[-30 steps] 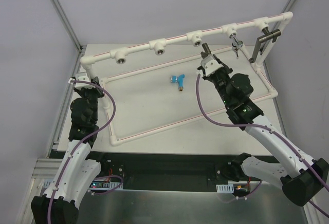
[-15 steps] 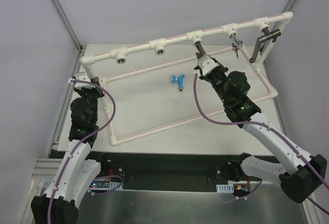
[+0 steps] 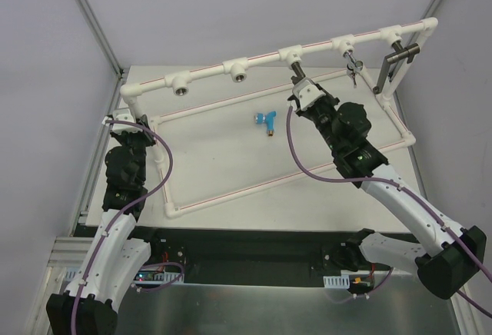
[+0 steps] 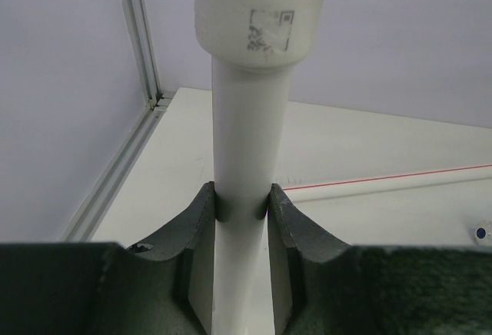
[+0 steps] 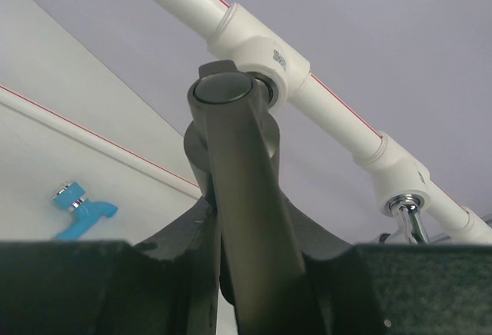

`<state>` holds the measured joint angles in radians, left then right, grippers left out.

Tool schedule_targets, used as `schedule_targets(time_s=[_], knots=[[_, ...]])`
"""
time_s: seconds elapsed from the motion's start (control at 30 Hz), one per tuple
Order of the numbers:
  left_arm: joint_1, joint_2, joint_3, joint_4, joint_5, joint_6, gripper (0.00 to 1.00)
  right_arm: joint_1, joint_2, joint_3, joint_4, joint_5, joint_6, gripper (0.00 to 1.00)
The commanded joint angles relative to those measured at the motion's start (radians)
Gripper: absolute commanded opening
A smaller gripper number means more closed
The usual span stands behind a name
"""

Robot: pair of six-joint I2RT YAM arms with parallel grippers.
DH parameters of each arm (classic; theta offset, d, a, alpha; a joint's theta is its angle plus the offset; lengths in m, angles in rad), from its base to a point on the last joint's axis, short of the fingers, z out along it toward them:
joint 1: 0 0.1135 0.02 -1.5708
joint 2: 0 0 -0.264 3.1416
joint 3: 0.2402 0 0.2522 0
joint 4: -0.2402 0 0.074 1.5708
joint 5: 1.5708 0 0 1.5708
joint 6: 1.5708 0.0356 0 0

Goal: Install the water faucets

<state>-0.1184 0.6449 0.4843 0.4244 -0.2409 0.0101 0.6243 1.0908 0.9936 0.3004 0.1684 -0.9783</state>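
Right fingers (image 5: 173, 247) clenched on dark grey metal faucet (image 5: 234, 143), tip at white threaded frame socket (image 5: 269, 58).
From above, socket sits 11 o'clock of fingers, along faucet's axis; left fingers (image 4: 192, 235) clamp white frame post (image 4: 250, 120).

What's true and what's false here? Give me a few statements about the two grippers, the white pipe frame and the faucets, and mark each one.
1. The left gripper is clamped on an upright post of the white plastic pipe frame. True.
2. The small bright blue faucet is screwed into the frame's top rail. False: it lies loose on the white table, inside the frame.
3. The right gripper holds a dark grey metal faucet up at a tee socket on the top rail. True.
4. Every socket on the top rail has a faucet in it. False: the two leftmost sockets are empty.
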Motion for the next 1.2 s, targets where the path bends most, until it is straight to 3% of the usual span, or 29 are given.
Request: schedule_targets(time_s=[0.0, 0.47, 0.93, 1.17], knots=[[-0.021, -0.011, 0.028, 0.002, 0.111, -0.05, 0.0, 0.005, 0.004, 0.04, 0.063, 0.008, -0.007, 0.02], [-0.021, -0.018, 0.03, -0.001, 0.112, -0.045, 0.0, 0.003, 0.003, 0.023, 0.12, 0.092, -0.026, 0.02], [-0.021, -0.017, 0.03, -0.001, 0.118, -0.05, 0.0, 0.058, 0.06, 0.082, -0.009, 0.111, -0.164, 0.02], [-0.021, -0.017, 0.03, -0.001, 0.12, -0.05, 0.0, 0.066, 0.078, 0.187, -0.165, 0.128, -0.088, 0.02]])
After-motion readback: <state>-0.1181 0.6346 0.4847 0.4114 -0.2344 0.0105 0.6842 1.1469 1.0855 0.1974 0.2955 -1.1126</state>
